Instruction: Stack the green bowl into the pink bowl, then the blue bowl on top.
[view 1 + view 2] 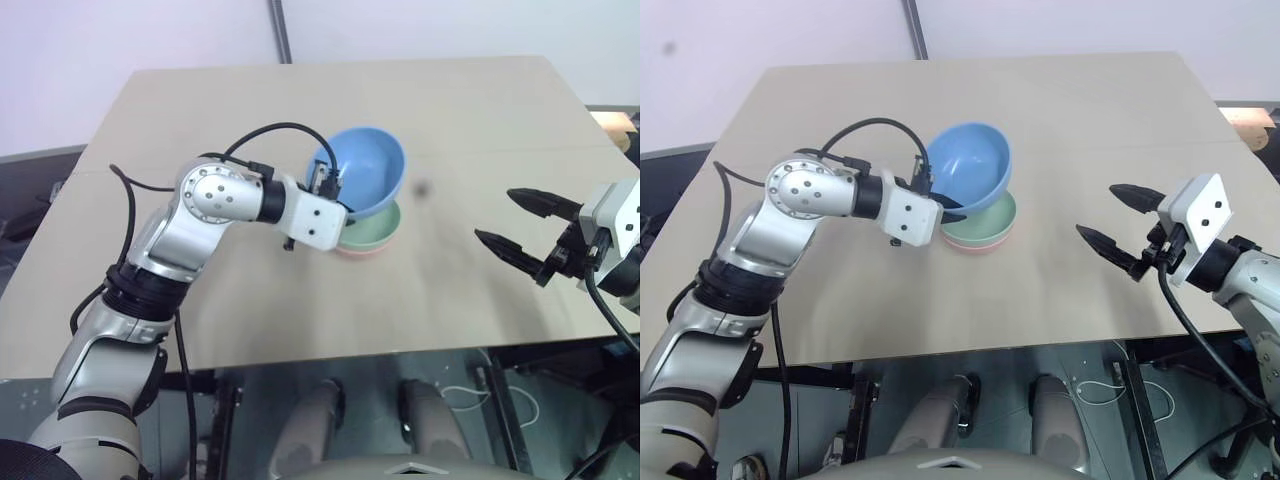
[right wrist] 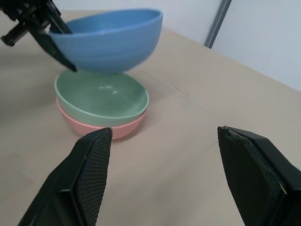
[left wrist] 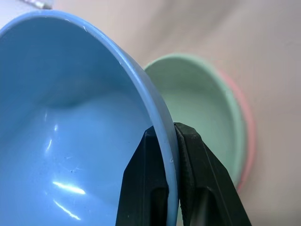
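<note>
1. Pinching the blue bowl by its near rim, the left gripper holds it tilted just above the green bowl.
2. Green sits nested in the pink bowl, mid-tabletop.
3. Right gripper waits nearby with jaws spread, empty, towards the right edge.

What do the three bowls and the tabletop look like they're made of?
Blue bowl: likely plastic, smooth and glossy, with sharp light glints inside in the left wrist view. Green bowl and pink bowl: same moulded look, thin even rims, softer sheen. Table: matte beige board, probably laminate or wood; hard to tell.
</note>
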You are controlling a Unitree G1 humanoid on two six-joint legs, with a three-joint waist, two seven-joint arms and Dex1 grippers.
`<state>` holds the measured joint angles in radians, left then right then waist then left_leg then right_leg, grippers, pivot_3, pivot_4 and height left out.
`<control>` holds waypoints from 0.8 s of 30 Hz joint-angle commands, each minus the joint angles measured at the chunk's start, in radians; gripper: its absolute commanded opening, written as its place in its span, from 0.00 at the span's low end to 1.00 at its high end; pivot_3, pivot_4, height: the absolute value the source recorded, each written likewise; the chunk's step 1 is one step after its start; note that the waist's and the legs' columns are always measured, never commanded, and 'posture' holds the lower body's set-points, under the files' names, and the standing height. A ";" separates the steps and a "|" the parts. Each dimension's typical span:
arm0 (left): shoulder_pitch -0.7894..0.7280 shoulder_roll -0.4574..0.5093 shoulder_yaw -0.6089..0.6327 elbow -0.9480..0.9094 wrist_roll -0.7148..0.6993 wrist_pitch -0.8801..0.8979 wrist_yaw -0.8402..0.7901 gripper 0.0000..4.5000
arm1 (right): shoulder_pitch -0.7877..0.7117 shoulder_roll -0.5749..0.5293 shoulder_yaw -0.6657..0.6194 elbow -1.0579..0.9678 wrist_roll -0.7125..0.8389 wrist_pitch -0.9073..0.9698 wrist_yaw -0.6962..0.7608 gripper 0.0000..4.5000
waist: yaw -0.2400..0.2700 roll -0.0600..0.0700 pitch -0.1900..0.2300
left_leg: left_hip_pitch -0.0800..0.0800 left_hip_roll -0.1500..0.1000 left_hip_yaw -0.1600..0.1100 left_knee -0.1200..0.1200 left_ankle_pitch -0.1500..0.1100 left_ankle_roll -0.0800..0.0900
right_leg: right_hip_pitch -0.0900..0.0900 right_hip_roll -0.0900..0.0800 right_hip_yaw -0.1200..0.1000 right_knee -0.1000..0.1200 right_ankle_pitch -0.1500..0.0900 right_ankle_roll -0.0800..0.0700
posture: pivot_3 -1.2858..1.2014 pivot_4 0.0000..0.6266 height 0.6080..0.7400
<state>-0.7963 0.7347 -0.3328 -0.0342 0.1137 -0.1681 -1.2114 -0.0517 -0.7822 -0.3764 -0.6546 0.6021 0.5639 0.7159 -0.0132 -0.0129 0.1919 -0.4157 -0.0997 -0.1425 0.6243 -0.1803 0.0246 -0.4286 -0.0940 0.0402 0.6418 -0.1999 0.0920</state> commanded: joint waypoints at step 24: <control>0.182 -0.129 0.536 -0.105 -0.358 0.515 0.349 0.85 | -0.014 0.023 -0.015 0.074 0.020 -0.076 -0.015 0.87 | -0.005 0.001 -0.001 | 0.003 0.000 -0.001 0.003 -0.001 0.001 | 0.005 0.000 -0.001 -0.001 0.000 0.001 | 0.52 0.24 1.00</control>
<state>-0.6397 0.5970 0.1449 -0.0954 -0.2094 0.3273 -0.9021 -0.0532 -0.7564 -0.3851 -0.5924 0.6439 0.5329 0.6927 -0.0182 -0.0116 0.1910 -0.4127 -0.0996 -0.1438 0.6272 -0.1811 0.0256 -0.4239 -0.0943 0.0391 0.6408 -0.2000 0.0925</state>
